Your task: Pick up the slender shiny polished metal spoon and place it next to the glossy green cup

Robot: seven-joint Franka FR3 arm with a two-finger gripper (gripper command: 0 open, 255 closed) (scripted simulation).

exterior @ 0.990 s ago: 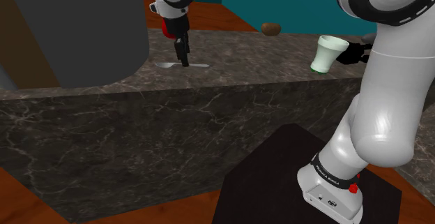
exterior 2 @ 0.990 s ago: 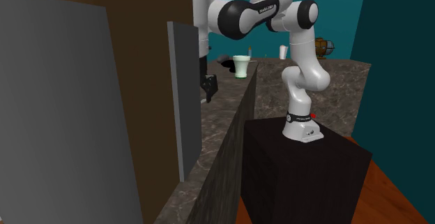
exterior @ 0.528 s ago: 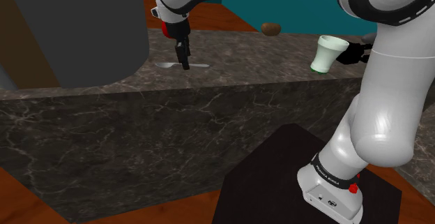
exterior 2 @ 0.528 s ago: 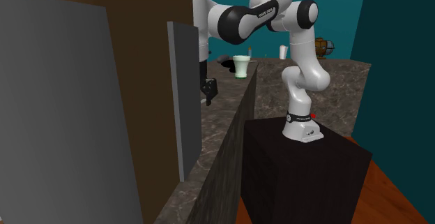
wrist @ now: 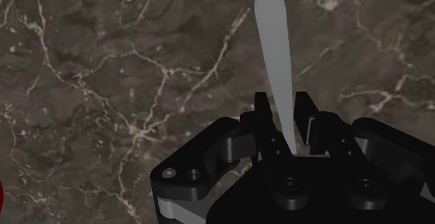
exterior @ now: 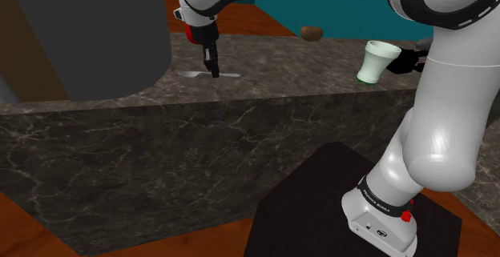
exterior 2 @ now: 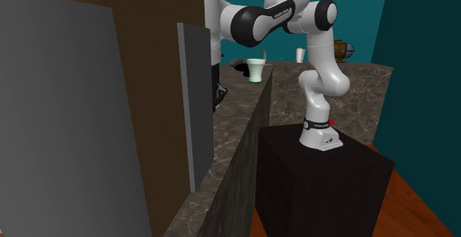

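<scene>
While the grey spoon (exterior: 231,74) is lying flat on the marbled desk (exterior: 304,83) in the upper left part of the shoulder view, its long axis is running across the frame. The end effector (exterior: 214,72) is standing straight down on its middle, with the spoon's ends poking out on either side. The pale green cup (exterior: 376,62) is sitting well apart, at the frame's upper right, so the carry is looking like a long sideways sweep along the desk. Lettering on the arm's base collar is too small to read.

In the second exterior view, the cup (exterior 2: 255,71) is standing in the upper middle of the frame. White lettering on the arm's dark joint isn't readable.

In the wrist view, the spoon (wrist: 270,34) is stretching straight away from the end effector (wrist: 282,107). Its stem is passing between the two fingers (wrist: 262,114), which appear to be clasping it from both sides, crosswise to its long axis.
</scene>
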